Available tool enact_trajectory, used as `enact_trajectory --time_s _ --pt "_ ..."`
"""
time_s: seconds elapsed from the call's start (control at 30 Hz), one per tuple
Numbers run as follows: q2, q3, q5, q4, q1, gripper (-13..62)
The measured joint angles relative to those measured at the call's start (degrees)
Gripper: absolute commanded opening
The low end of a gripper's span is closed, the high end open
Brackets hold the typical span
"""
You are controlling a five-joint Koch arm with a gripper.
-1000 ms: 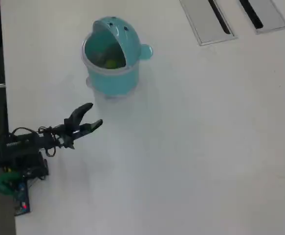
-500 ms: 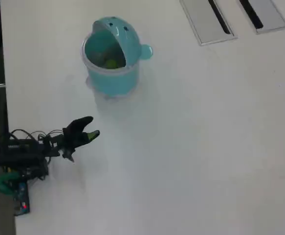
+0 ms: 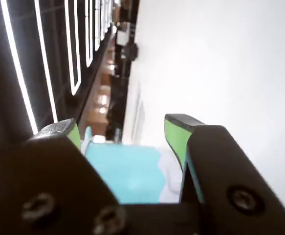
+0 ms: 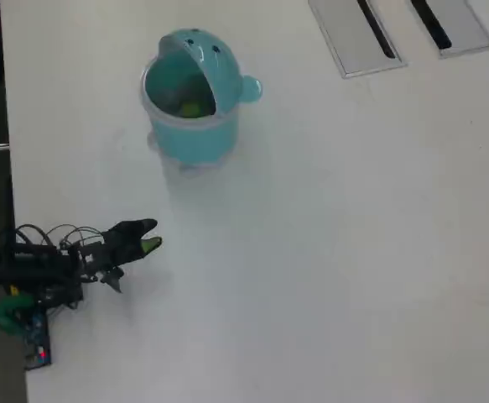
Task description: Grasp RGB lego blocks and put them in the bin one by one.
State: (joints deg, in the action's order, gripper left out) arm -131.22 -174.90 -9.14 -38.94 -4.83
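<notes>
Overhead, white table [image 4: 353,252] bare of loose blocks. Teal bin [image 4: 192,126] upper left, yellow-green block [image 4: 189,108] inside. Gripper [image 4: 148,244] lower left, jaws parted, empty. Judged: delivery finished; next needs another block, none visible.

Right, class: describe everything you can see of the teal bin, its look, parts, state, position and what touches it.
The bin is a round teal tub that looks like smooth plastic, with a clear rim. Its domed lid, marked with dark dots, is swung back so the mouth is open, and a round knob sticks out on its right side in the overhead view. It stands upright on the white table, towards the upper left. Something yellow-green lies inside. The gripper is well apart from it, nearer the bottom left.
</notes>
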Motion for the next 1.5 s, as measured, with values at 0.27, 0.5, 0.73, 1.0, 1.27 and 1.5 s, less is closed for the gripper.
enact_trajectory --time_s 0.27,0.5,0.73,1.0,1.27,1.5 --pt "0.00 -1.85 4.83 -1.93 -0.09 31.4" --pt "0.00 -2.55 4.83 -1.93 0.00 31.7" --pt "0.00 -2.55 4.83 -1.23 0.35 33.2" --pt "0.00 -2.55 5.27 3.43 1.32 33.2" --pt "0.00 -2.55 5.27 9.76 2.81 33.5" --pt "0.00 -2.55 5.27 15.47 3.08 34.8"
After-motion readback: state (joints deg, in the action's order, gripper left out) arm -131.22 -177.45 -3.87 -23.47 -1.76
